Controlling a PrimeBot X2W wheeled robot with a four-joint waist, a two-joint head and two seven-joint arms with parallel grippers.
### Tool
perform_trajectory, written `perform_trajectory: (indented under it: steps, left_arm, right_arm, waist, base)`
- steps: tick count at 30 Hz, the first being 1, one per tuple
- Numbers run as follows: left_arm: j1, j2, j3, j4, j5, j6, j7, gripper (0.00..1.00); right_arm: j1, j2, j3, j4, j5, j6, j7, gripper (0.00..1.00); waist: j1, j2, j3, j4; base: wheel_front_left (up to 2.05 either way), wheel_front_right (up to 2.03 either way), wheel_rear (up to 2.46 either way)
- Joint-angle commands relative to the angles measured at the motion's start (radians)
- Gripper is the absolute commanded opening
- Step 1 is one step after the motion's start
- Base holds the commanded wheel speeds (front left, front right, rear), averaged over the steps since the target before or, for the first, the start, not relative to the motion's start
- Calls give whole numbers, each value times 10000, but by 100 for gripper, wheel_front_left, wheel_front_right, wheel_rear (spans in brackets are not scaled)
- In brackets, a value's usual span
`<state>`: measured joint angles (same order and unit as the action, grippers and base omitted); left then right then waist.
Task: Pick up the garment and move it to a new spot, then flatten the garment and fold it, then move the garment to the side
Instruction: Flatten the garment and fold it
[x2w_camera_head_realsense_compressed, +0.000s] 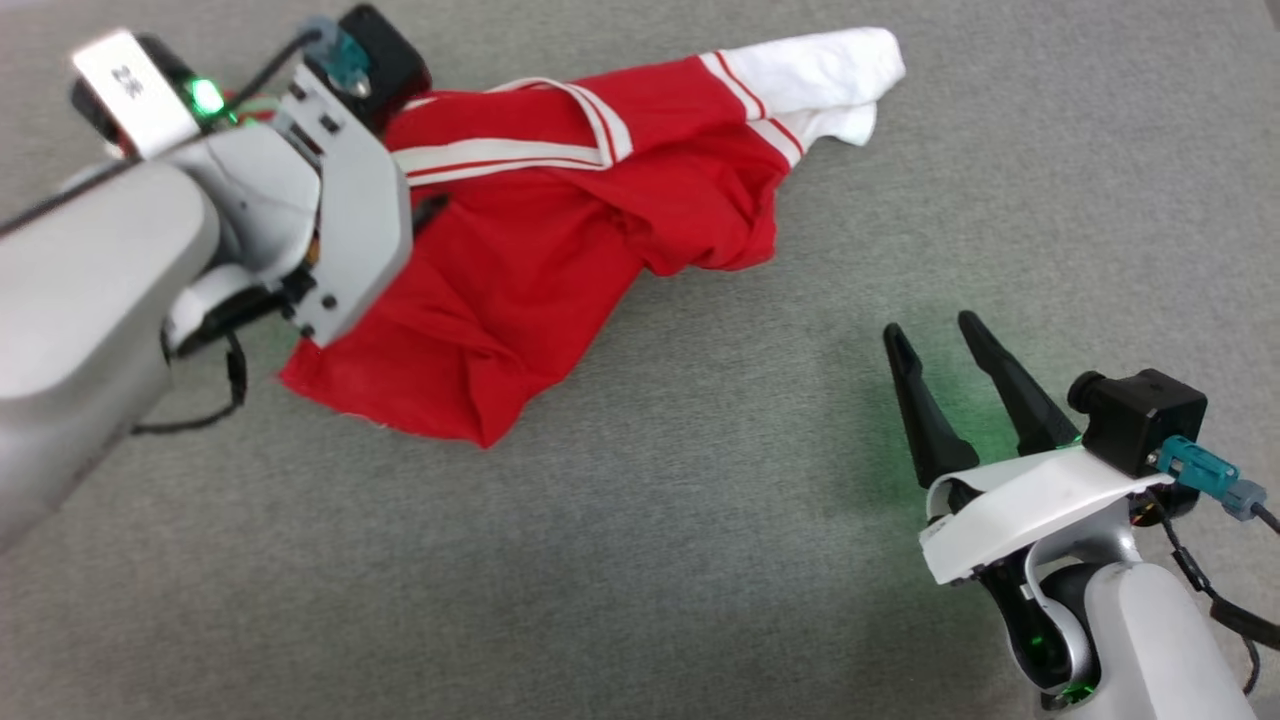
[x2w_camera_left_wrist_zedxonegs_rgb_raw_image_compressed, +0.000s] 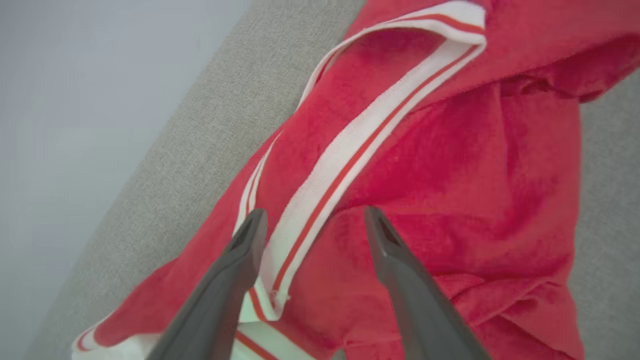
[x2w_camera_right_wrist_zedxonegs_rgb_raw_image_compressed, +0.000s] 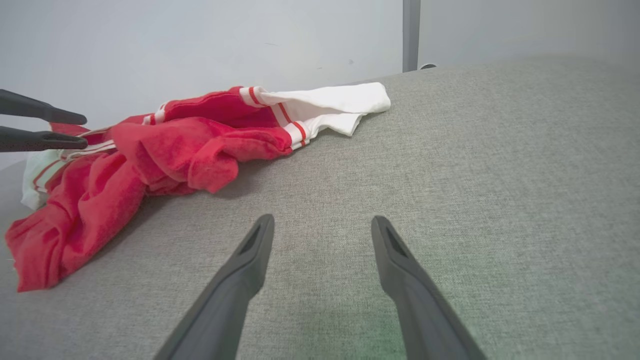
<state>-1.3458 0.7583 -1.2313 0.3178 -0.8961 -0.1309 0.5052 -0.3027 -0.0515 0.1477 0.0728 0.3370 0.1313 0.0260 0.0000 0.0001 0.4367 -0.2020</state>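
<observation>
Garment (x2w_camera_head_realsense_compressed: 560, 250) is a crumpled heap on the far-left part of the grey bench (x2w_camera_head_realsense_compressed: 720, 520). The red body is bunched, the white sleeve end (x2w_camera_head_realsense_compressed: 820, 75) sticks out on the far side, and the chest print isn't visible. The striped trim band (x2w_camera_left_wrist_zedxonegs_rgb_raw_image_compressed: 350, 150) runs diagonally across the top of the heap.

Left pincer (x2w_camera_left_wrist_zedxonegs_rgb_raw_image_compressed: 315, 215) is over the heap, released, fingers spread with the lower end of the trim band between them. Can't tell if the tips touch cloth; the right wrist view suggests they sit just above it.

Right pincer (x2w_camera_head_realsense_compressed: 932, 330) is also released, over bare bench, well apart from the garment.

My read: this is step one, the pick-up, and the grab isn't made yet. To do it well:
- Sink the left tips into the fabric before closing.
- Bite the trim plus the layer under it. The trim looks stiffer, so it's less likely to slip.
- Lift until the trailing hem (x2w_camera_head_realsense_compressed: 470, 430) clears the bench.
- A one-point grab will probably hang bunched, so a right-side pinch near the sleeve should make flattening easier.
</observation>
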Motion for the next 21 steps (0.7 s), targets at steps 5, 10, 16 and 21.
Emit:
perform_trajectory:
  steps: [5,10,16,21]
  left_arm:
    - [-398,-76,-334,447,258,5,-75,100]
    - [-368,-60,-458,589,233,5,-31,100]
    - [-272,-166,-493,701,239,5,-213,0]
    - [-338,-254,-494,976,-23,4,-458,0]
  right_arm:
    - [-171,11,162,217,180,-11,-222,100]
    - [-116,14,149,381,245,-11,-364,100]
    - [-167,15,232,473,315,-11,-415,100]
    - [-251,15,306,496,341,-11,-456,100]
  waist:
    - [0,-1,226,-440]
    - [0,-1,198,-551]
    - [0,-1,135,-538]
    - [0,-1,160,-557]
  base:
    - [0,0,0]
    - [0,0,0]
    - [0,0,0]
    - [0,0,0]
